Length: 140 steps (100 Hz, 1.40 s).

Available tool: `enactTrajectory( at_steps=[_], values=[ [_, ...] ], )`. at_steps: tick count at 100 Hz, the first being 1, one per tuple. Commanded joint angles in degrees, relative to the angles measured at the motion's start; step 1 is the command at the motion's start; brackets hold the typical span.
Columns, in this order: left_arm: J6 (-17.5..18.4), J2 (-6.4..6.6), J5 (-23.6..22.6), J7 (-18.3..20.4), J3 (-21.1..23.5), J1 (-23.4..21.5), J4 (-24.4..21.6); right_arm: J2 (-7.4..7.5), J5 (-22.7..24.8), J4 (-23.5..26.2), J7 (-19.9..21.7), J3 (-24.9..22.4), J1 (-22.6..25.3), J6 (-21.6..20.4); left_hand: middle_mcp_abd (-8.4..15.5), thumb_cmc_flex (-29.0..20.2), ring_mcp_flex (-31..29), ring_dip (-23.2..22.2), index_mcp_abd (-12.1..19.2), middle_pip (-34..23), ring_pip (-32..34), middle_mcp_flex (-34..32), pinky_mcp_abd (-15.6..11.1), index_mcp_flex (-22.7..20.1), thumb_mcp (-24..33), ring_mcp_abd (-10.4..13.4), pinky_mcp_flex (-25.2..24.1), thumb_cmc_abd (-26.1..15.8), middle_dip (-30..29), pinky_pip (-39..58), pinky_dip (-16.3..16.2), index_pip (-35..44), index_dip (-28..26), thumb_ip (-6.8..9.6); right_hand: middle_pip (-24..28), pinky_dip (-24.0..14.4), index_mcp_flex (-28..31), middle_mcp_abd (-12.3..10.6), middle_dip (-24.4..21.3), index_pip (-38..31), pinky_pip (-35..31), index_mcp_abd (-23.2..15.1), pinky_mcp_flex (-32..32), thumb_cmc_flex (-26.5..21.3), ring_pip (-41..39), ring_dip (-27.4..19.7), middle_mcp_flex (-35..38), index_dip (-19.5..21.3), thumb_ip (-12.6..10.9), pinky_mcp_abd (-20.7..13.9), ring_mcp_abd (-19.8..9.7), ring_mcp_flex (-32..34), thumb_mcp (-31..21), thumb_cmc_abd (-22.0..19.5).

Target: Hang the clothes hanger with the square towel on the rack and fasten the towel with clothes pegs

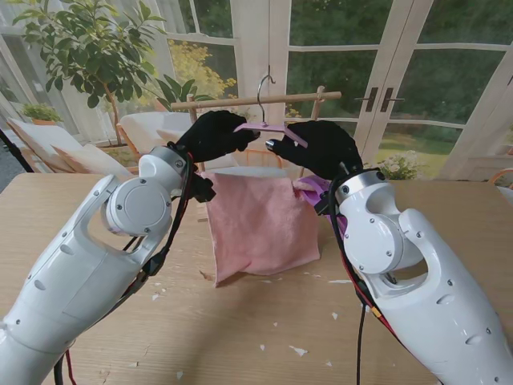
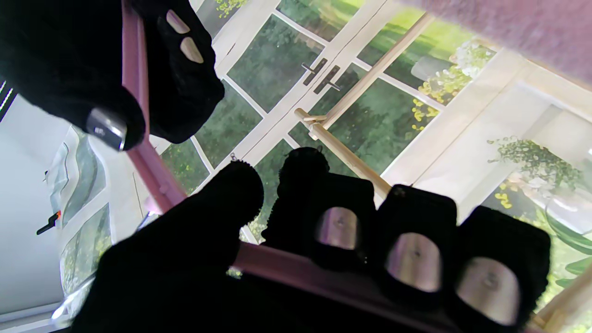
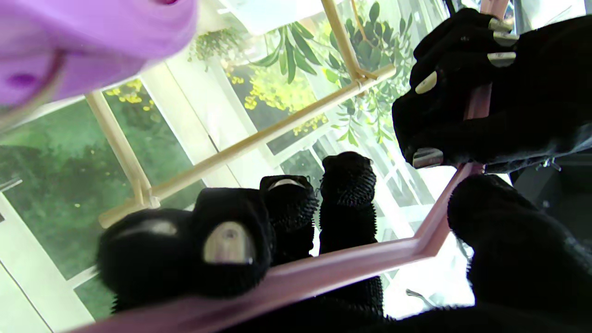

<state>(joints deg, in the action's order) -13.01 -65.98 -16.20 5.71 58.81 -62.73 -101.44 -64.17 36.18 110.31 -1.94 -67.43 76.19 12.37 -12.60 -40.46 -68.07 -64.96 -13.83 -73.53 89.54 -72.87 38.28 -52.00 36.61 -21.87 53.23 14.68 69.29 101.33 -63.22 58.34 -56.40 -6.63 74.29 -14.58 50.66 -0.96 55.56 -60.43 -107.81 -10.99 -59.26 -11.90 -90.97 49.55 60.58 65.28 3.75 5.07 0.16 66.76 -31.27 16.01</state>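
Pink hanger (image 1: 276, 128) gripped at either arm by left hand (image 1: 215, 135) and right hand (image 1: 321, 147); towel (image 1: 258, 224) draped beneath.

hanger (image 1: 276, 128): pink | towel (image 1: 258, 224): plain pink | rack (image 1: 240, 101): pale wood | hands: black

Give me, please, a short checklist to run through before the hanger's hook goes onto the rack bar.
1. Left robot hand gripping the pink hanger: ok.
2. Right robot hand gripping the hanger's other arm: ok.
3. Hook over the wooden rack bar: cannot tell; it overlaps the bar in the stand view.
4. Pink towel draped on the hanger: ok.
5. Hanger level: ok, roughly.
6. Clothes pegs located: cannot tell.
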Motion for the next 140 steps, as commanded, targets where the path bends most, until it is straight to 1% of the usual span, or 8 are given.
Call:
enactTrajectory(
  at_steps=[1,12,22,44,65,75,102,140],
  values=[
    [-0.5,-0.33,0.0,0.8,0.0,0.2,-0.5,-1.02,0.3,-0.6,-0.3,0.3,-0.2,-0.8,-0.8,-0.7,0.1,-0.6,-0.7,-0.1,0.1,0.4,1.7,0.8,-1.2,-1.5,-0.1,-1.0,-0.5,3.3,-1.6,0.3,0.5,-1.10,3.6,-28.4,3.2,-2.5,1.6,-3.3,-12.2,-4.0,-6.5,-1.3,-7.2,-0.2,3.2,3.0,-0.3,-9.6,0.6,4.0,3.0,-3.5],
    [-1.1,-0.35,0.0,0.9,-0.1,0.3,-0.7,-1.48,1.5,-2.0,-3.6,0.6,-0.4,-1.9,-0.3,-2.6,2.7,-0.7,-0.4,1.7,-2.7,2.9,1.7,3.9,-3.2,-1.8,-3.6,0.1,-1.6,0.2,-2.4,0.0,2.2,-2.42,5.6,-32.1,9.8,-6.2,3.9,-8.0,-12.1,-7.3,-11.7,-4.8,-11.0,-1.1,9.2,7.1,-0.7,-12.6,-3.4,8.5,5.7,-5.1],
    [-1.6,-0.39,0.1,0.9,-0.1,0.3,-0.8,-1.87,2.7,-3.2,-6.4,0.8,-0.4,-2.6,-0.3,-4.9,8.5,-1.6,0.1,6.3,-9.7,7.9,1.7,9.0,-6.1,-3.9,-11.4,1.5,-4.2,-7.4,-5.5,-0.9,6.3,-2.89,6.5,-41.5,14.9,-8.2,6.3,-9.9,-12.2,-8.9,-12.6,-6.0,-12.8,6.1,14.3,9.9,-2.0,-15.9,-6.4,8.5,5.4,-6.0],
    [-2.4,-0.25,-0.1,1.3,-0.1,0.4,-1.1,-2.85,2.0,-5.0,-11.1,1.1,-0.5,-3.6,-1.9,-6.2,20.5,2.4,0.2,19.9,-27.7,17.6,1.7,16.4,-8.0,-6.9,-24.4,2.5,-13.0,-19.4,-4.5,-5.9,12.7,-2.65,7.0,-56.1,22.4,-7.7,9.0,-11.1,-12.2,-9.1,-13.0,-6.7,-14.5,18.8,21.8,12.9,-6.8,-17.3,-7.3,8.5,1.2,-8.0],
    [-3.4,0.06,-0.6,2.2,0.4,0.0,-2.2,-3.33,0.3,-3.5,-11.2,1.5,-0.1,0.7,-1.1,3.5,39.9,18.7,-0.5,43.6,-55.8,35.6,-3.9,25.9,1.0,-3.2,-47.2,0.5,-34.1,-39.2,18.3,-22.2,22.9,0.66,8.0,-60.1,23.1,-5.5,9.8,-11.1,-12.2,-6.6,-12.9,-8.8,-14.8,22.3,22.0,13.4,-8.3,-16.0,-6.3,8.4,1.3,-8.0],
    [-3.8,0.10,-0.6,2.1,1.1,-0.6,-3.4,-3.85,-0.1,-3.1,-12.6,2.0,-0.1,3.9,-0.8,6.0,48.1,25.6,-0.1,51.6,-65.8,44.2,-8.2,29.4,0.5,-0.5,-54.2,0.5,-42.2,-51.4,25.3,-30.0,29.3,0.72,8.2,-60.9,23.0,-5.0,9.6,-11.1,-12.2,-5.8,-12.8,-9.5,-14.9,22.8,22.1,13.4,-8.5,-15.4,-5.9,8.4,1.8,-8.1],
    [-6.1,0.71,-1.1,2.8,5.2,-2.9,-7.7,-4.43,-2.0,-2.3,-13.5,1.7,0.4,6.9,-1.0,8.0,53.2,30.0,0.2,56.3,-73.9,48.7,-10.7,29.8,-1.3,1.5,-57.3,0.8,-47.2,-65.1,26.8,-36.5,34.0,0.81,8.3,-61.4,23.0,-4.6,9.4,-11.2,-12.2,-5.3,-12.8,-10.4,-14.8,23.3,22.1,13.4,-8.5,-15.1,-5.6,8.4,2.7,-8.4],
    [-7.4,4.88,-9.4,14.2,19.3,-15.5,-14.6,-4.34,-3.5,-0.7,-12.8,-0.7,2.1,7.8,-1.0,6.6,53.9,29.9,0.8,58.7,-78.0,49.9,-11.3,28.6,-3.6,1.5,-56.8,-0.1,-48.7,-72.9,23.7,-39.4,35.2,1.26,8.4,-61.5,23.0,-4.6,9.3,-11.2,-12.2,-5.2,-12.8,-10.9,-14.7,23.4,22.0,13.4,-8.6,-15.0,-5.6,8.5,3.2,-8.5]
  ],
)
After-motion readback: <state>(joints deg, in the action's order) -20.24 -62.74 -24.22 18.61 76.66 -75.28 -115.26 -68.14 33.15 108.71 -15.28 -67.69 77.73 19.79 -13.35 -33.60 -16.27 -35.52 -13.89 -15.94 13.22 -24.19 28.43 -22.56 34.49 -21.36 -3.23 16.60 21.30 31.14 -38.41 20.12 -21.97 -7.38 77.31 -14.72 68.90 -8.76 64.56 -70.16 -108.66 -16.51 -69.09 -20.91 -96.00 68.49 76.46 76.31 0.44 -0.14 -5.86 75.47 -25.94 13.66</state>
